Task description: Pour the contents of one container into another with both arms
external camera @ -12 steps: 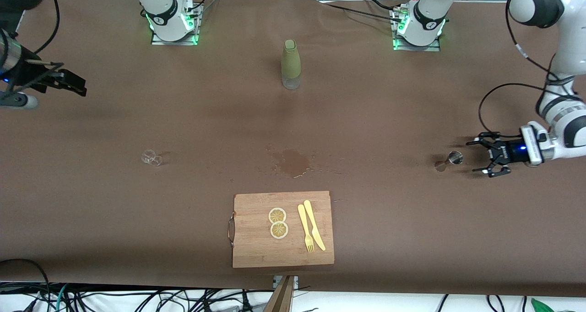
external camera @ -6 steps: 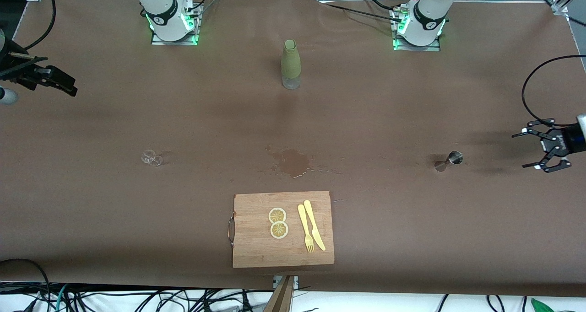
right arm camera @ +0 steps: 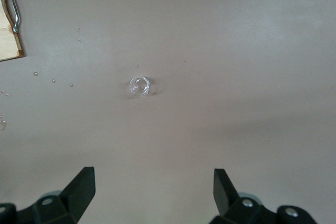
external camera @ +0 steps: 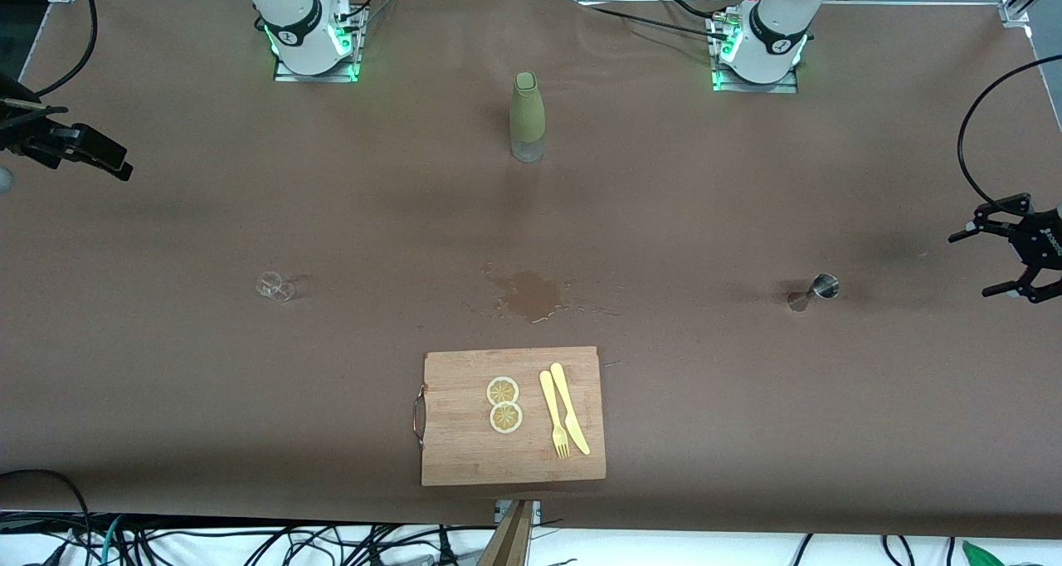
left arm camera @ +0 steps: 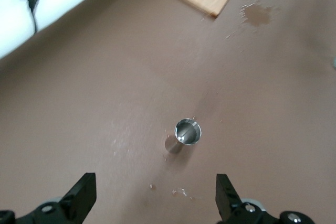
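— Well, where do things stand?

— Both containers sit on the brown table (external camera: pixel 747 176), untouched; the small steel jigger (external camera: pixel 817 289) stands upright toward the left arm's end, the small clear glass (external camera: pixel 275 285) toward the right arm's end, well apart.

— And the grippers?

— Left gripper (external camera: pixel 1010 257) hangs at the table's edge, jaws spread wide, holding nothing; right gripper (external camera: pixel 79 147) at its own end, jaws wide too, empty.

— That wet patch (external camera: pixel 531 294)?

— A spill beside the wooden cutting board (external camera: pixel 465 433); by my judgement, the pour looks finished or else not begun; I can't tell which.
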`<state>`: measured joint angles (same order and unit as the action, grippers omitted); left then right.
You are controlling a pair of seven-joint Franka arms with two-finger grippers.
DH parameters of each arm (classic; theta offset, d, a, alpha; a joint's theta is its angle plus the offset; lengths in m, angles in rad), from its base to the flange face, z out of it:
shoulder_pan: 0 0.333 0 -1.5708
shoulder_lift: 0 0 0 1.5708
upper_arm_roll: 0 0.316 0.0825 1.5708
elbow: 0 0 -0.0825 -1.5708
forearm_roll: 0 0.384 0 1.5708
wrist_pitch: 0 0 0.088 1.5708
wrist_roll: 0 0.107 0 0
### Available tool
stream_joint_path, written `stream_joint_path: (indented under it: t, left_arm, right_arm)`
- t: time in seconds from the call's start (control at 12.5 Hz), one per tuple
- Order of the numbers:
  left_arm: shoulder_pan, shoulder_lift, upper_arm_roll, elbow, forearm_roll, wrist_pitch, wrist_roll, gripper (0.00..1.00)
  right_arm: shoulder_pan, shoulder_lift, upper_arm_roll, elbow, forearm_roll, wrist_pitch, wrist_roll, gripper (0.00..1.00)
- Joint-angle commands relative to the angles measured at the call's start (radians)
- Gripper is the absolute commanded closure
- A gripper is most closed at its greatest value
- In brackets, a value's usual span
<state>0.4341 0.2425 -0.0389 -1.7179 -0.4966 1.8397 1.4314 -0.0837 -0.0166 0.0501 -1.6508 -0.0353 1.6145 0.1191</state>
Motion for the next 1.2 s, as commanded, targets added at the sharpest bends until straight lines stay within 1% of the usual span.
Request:
stream_joint_path:
  t: [0.0,0.16,0.24,0.4,0.48,0.56,0.64,0.72,0.88,0.96,1.04,1.12]
  left_arm:
    - [0.002,-0.147,-0.084,-0.129,0.081,0.049,-0.342,0.0]
    - [0.002,-0.227,-0.188,-0.149,0.2,0.049,-0.652,0.0]
    - [0.002,-0.256,-0.228,-0.157,0.232,0.038,-0.799,0.0]
    - [-0.006,-0.331,-0.295,-0.199,0.24,0.004,-1.115,0.0]
    - [-0.006,-0.359,-0.321,-0.2,0.281,-0.007,-1.243,0.0]
    - [-0.006,-0.376,-0.337,-0.2,0.37,-0.02,-1.308,0.0]
    - [-0.006,-0.387,-0.342,-0.189,0.474,-0.02,-1.306,0.0]
    - [-0.005,-0.39,-0.334,-0.177,0.519,-0.022,-1.303,0.0]
    - [-0.006,-0.396,-0.322,-0.144,0.518,-0.051,-1.306,0.0]
    - [-0.006,-0.397,-0.319,-0.129,0.517,-0.112,-1.301,0.0]
    - [-0.005,-0.397,-0.312,-0.126,0.513,-0.132,-1.306,0.0]
    - [-0.005,-0.397,-0.302,-0.126,0.469,-0.138,-1.306,0.0]
  right_arm:
    - [-0.001,0.012,-0.004,0.005,0.017,0.018,-0.002,0.0]
    - [-0.001,0.01,-0.004,0.005,0.017,0.018,-0.003,0.0]
    - [-0.001,0.01,-0.004,0.005,0.017,0.018,-0.003,0.0]
    - [-0.002,0.012,-0.004,0.005,0.018,0.019,-0.003,0.0]
    - [-0.001,0.01,-0.004,0.005,0.018,0.018,-0.003,0.0]
    - [-0.001,0.01,-0.003,0.005,0.018,0.018,-0.003,0.0]
    - [-0.001,0.01,-0.003,0.005,0.018,0.018,-0.003,0.0]
    - [-0.001,0.01,-0.003,0.005,0.018,0.018,-0.004,0.0]
    - [-0.001,0.01,-0.003,0.005,0.018,0.018,-0.004,0.0]
    - [-0.001,0.01,-0.003,0.005,0.018,0.018,-0.004,0.0]
    - [-0.001,0.01,-0.003,0.005,0.018,0.018,-0.004,0.0]
    - [-0.001,0.012,-0.003,0.005,0.018,0.018,-0.004,0.0]
